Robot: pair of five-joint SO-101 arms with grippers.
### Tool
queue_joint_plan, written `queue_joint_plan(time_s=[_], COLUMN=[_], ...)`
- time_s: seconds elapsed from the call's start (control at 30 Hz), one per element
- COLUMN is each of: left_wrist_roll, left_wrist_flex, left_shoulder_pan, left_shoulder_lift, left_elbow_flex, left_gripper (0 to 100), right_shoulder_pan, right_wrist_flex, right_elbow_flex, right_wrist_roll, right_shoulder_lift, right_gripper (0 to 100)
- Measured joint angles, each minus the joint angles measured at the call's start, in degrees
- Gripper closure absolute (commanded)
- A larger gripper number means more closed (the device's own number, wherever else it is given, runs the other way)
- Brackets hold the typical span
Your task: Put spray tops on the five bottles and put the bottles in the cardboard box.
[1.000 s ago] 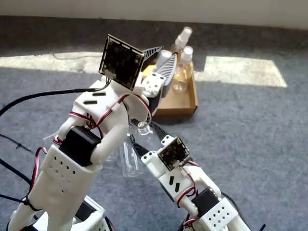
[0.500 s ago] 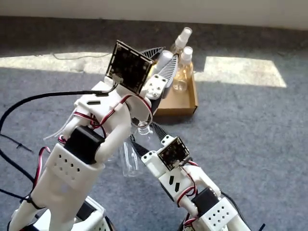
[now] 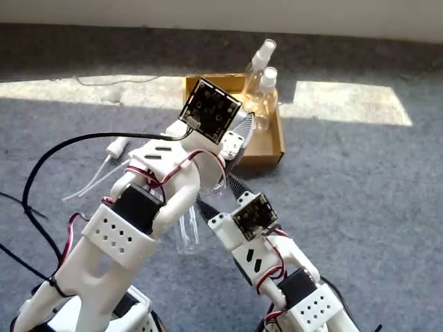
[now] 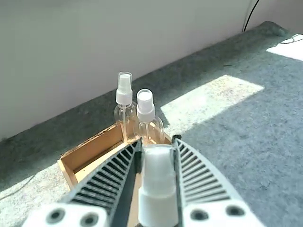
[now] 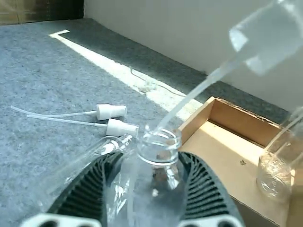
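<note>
Two bottles (image 3: 260, 104) in box (image 3: 261, 160), two loose tops (image 5: 112, 112)

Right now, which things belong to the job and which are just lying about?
Job: spray top in left gripper; open bottle in right gripper; two capped bottles in cardboard box; two loose spray tops, bare bottle on carpet.
Lying about: thin cord on sunlit carpet.

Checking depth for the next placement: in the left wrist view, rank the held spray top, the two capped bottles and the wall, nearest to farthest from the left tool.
1. Spray top, clamped in the left tool.
2. Lower-capped bottle, standing in the cardboard box.
3. Higher-capped bottle, just behind it; a narrow call.
4. Wall, beyond the box.
</note>
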Motion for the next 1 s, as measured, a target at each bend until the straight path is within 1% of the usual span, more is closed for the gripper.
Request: queue_joint_plan(time_s=[0.1, 0.27, 0.3, 0.37, 0.47, 0.5, 0.7, 0.83, 1.0], left_wrist_roll=[0.18, 0.18, 0.09, 0.00, -0.09, -0.09, -0.18, -0.18, -0.18], left_wrist_flex=[0.00, 0.00, 0.00, 0.00, 0.00, 0.00, 0.00, 0.00, 0.00], left_shoulder_pan=[0.79, 4.04, 4.31, 4.31, 4.31, 4.22, 2.29, 2.29, -1.14], left_shoulder_lift=[-2.81, -12.92, -14.68, -16.62, -17.32, -17.32, -17.93, -17.93, -17.41], left_elbow_flex=[2.90, 10.90, 12.40, 14.24, 14.86, 14.86, 14.86, 12.13, 10.90], left_gripper=[100, 99, 99, 94, 85, 84, 85, 85, 85], right_shoulder_pan=[3.60, 4.57, 4.48, 4.22, 4.04, 4.04, 4.04, 4.04, 4.04], right_wrist_flex=[-0.09, -0.09, -0.09, -0.09, -0.09, -0.09, -0.09, -0.09, -0.09], right_elbow_flex=[0.00, 0.00, 0.00, 0.00, 0.00, 0.00, 0.00, 0.00, 0.00], right_wrist_roll=[-3.78, -4.40, -4.40, -4.40, -4.40, -4.40, -4.40, -4.40, -4.40], right_shoulder_lift=[0.00, 0.00, 0.00, 0.00, 0.00, 0.00, 0.00, 0.00, 0.00], right_gripper=[99.3, 99.3, 99.3, 99.3, 99.3, 99.3, 99.3, 99.3, 99.3])
